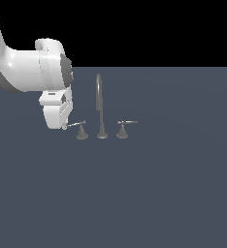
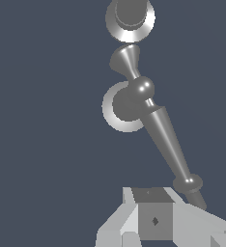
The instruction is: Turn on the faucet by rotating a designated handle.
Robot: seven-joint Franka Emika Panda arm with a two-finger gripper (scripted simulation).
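**Gripper closing in on handle tip**

Handle (image 1: 77, 125) is sitting at the exterior view's left end of the faucet (image 1: 101, 109), a thin lever rising off a small cone base and pointing out toward the arm. The gripper (image 1: 64, 127) is hanging right at the lever's free end, touching it or just short of it; the exterior view is too small to settle which. In the wrist view the handle (image 2: 158, 130) is running from its round hub down to a knobbed tip beside one finger (image 2: 153, 219), and the tip is lying beside that finger, not in a gap between two. How wide the jaws are standing cannot be told, and nothing is showing as held.

Judging from this, the contact is falling at the very end of a slim, tapering lever, so a push there risks sliding off the knob and leaving the handle unturned. A swing pressed down instead of sideways would likely jam against the base.

The gooseneck spout (image 1: 100, 104) is standing just beyond the handle, and the matching lever (image 1: 125, 123) is lying past it, well apart from the arm. The spout looks like the only thing a wide sweep could strike.
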